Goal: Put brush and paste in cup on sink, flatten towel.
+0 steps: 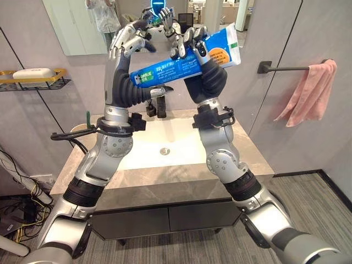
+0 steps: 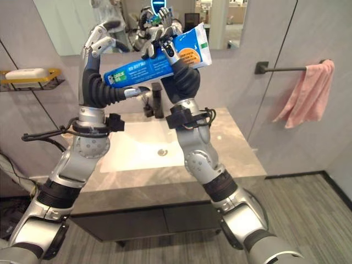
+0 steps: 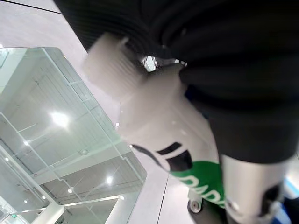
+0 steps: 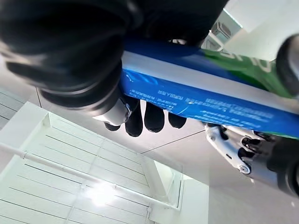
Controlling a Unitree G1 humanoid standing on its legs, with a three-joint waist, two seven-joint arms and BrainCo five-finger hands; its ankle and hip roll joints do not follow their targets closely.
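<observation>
Toothpaste point(image 1: 184, 61), a large blue tube, is held raised in front of the mirror point(image 1: 82, 25), high above the sink point(image 1: 165, 140), gripped by the curled fingers of the right hand point(image 1: 192, 44). Beside it, the left hand point(image 1: 129, 38) is lifted with fingers loosely spread, nothing grasped. Behind the basin a dark tap point(image 1: 157, 107) is seen. On the far right wall, a pink towel point(image 1: 311, 91) is draped bunched over a black rail point(image 1: 286, 68).
</observation>
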